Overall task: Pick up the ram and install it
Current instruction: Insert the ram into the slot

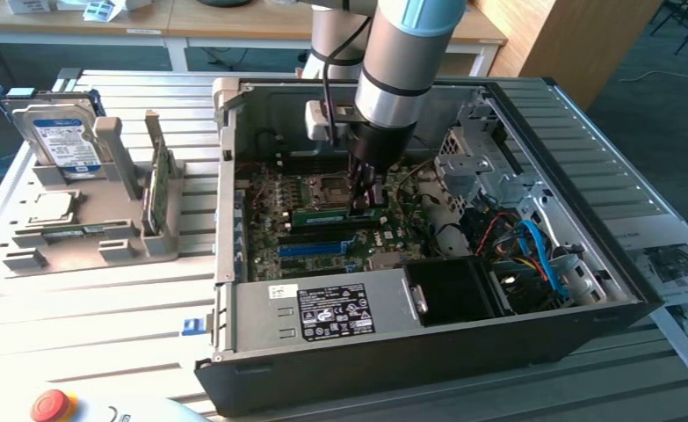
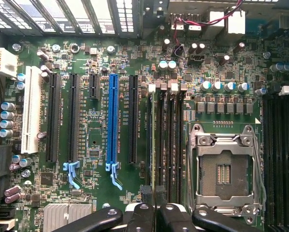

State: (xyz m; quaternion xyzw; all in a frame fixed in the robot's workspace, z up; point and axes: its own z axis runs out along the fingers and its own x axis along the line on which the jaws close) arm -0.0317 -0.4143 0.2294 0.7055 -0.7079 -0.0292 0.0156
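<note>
The ram (image 1: pixel 336 214) is a thin green stick standing edge-up in a memory slot on the motherboard (image 1: pixel 308 242) inside the open computer case (image 1: pixel 578 290). My gripper (image 1: pixel 365 204) reaches straight down into the case, shut on the ram's end nearer the exterior view's right. In the wrist view the ram (image 2: pixel 150 140) is a narrow pale edge running along a dark slot beside the CPU socket (image 2: pixel 224 166). The two black fingers of the gripper (image 2: pixel 156 216) are pressed close together over its near end.
A grey fixture (image 1: pixel 86 242) at the exterior view's left holds a blue-labelled hard drive (image 1: pixel 62 136), a green card on edge (image 1: pixel 156 189) and a CPU (image 1: pixel 45 208). The power supply (image 1: pixel 320 308), fan shroud (image 1: pixel 461 290), cables (image 1: pixel 537 251) and drive cage (image 1: pixel 484 158) crowd the case.
</note>
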